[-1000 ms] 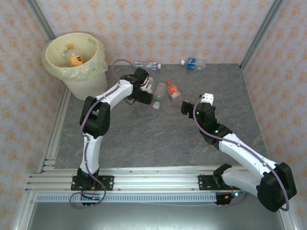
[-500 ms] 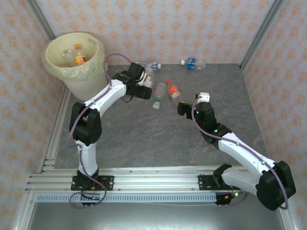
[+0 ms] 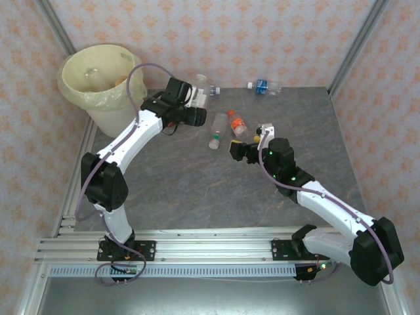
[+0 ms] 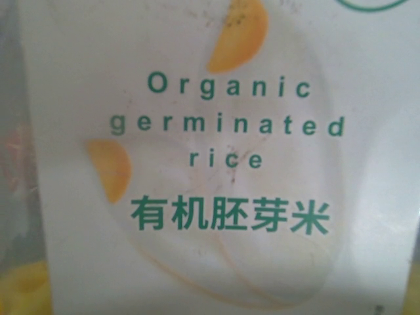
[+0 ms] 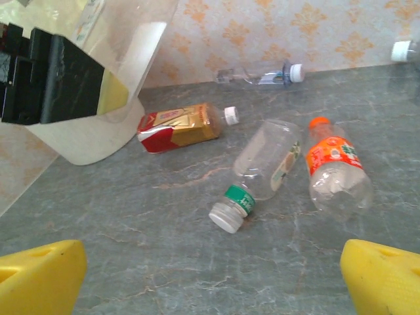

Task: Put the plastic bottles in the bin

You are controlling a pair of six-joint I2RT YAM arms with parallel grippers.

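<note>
Bin [image 3: 111, 115]: large round cream bucket with a pale yellow bag liner, upright at the far left corner.
Bottle in the bin [image 3: 94, 75]: clear, lying inside, with something orange near the right rim.
Held bottle [image 4: 223, 164]: white label with green "Organic germinated rice" lettering and orange slices, gripped in my left claw [image 3: 197, 97] just right of the bin.
Green-cap bottle [image 5: 262, 170]: clear, on its side mid-table, cap toward the near edge.
Orange-label bottle [image 5: 335, 172]: orange cap, on its side just right of the green-cap bottle.
Red-and-gold bottle [image 5: 177, 125]: white cap, on its side near the bin's foot.
Clear bottle [image 5: 259, 75]: lying along the far wall.
Blue-label bottle [image 3: 262, 85]: lying at the far edge, further right.
</note>
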